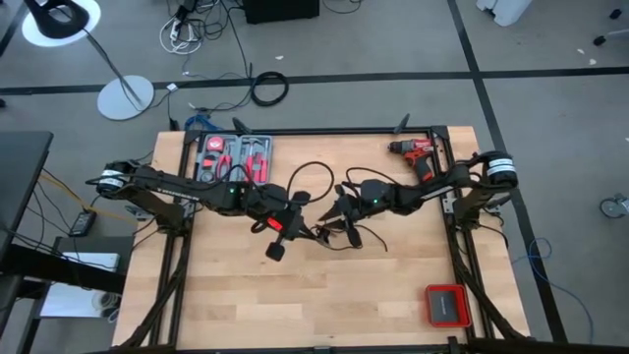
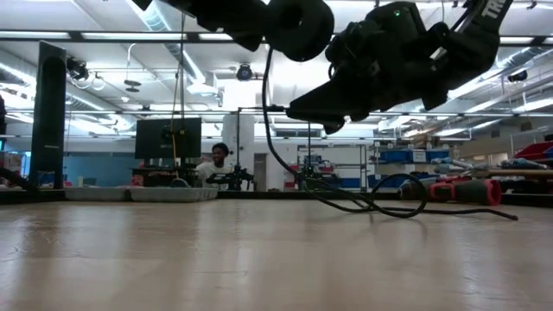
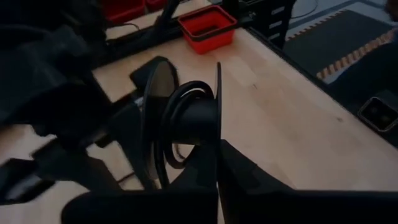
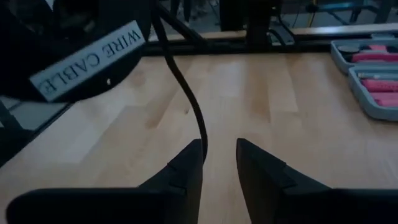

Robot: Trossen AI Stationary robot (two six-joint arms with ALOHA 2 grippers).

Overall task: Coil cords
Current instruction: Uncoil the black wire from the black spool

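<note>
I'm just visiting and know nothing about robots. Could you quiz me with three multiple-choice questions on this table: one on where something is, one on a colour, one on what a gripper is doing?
1. Where on the table is the drill, seen from above?
A. far right corner
B. near left corner
C. centre

2. What colour is the cable running past the right gripper?
A. white
B. black
C. yellow

3. How does the left gripper stand?
A. wide open, holding nothing
B. out of sight
C. shut on a spool wound with cable

Answers: 1 A, the drill lies beside the right arm's base at the far edge. 2 B, a thin black line crosses the pale wood. 3 C, the spool's flange sits clamped in its fingers.
</note>
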